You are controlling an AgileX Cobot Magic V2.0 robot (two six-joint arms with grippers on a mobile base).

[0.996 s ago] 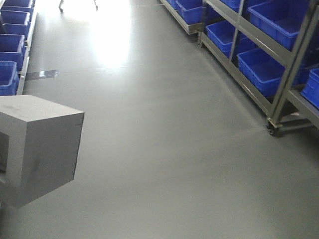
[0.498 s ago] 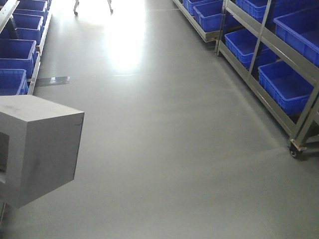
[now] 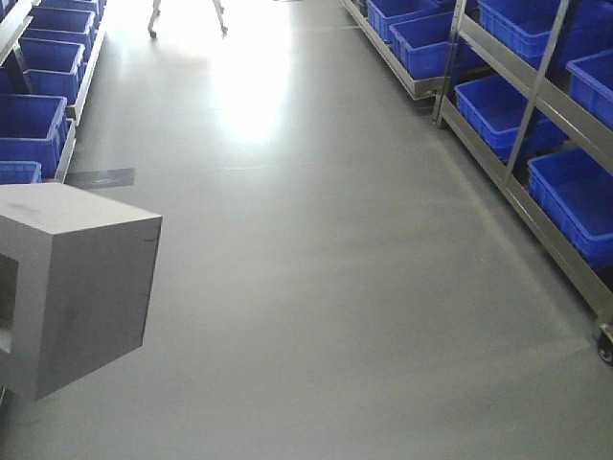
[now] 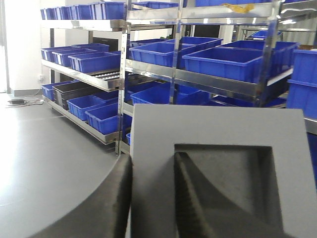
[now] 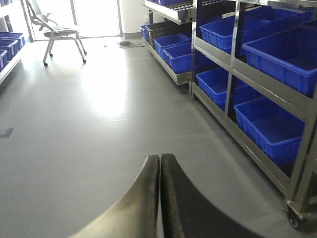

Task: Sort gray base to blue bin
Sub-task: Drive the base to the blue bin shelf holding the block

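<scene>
Left gripper [image 4: 153, 166]: clamping on one side wall of the block, with one black finger [image 4: 116, 198] pressing outside and the other sitting inside the pocket.
Gray base: the matte gray cube-like block with a square recessed pocket [image 4: 218, 124] is riding in the left gripper, clear of the floor [image 3: 316, 287]. Its pocket face is turning toward the wrist, and being near-cubic it is showing no real long axis.
Blue bin: deep bright-blue plastic rectangular tubs [image 4: 223, 57] are sitting on steel racks [image 4: 218, 79] just beyond the held block, ahead of the left gripper. I cannot tell which one is the target.
Right gripper [image 5: 159, 166]: fingers are pressing together on nothing, hanging over bare floor. More tubs [image 5: 272, 124] are lying off to its right.
Nearer arm: the left, since it is already carrying the block.
Change: over the last second the right-hand rack [image 3: 536, 86] has been sliding rightward and closer. The block is keeping its place in the front view, so it is probably the mobile base that is moving.
</scene>
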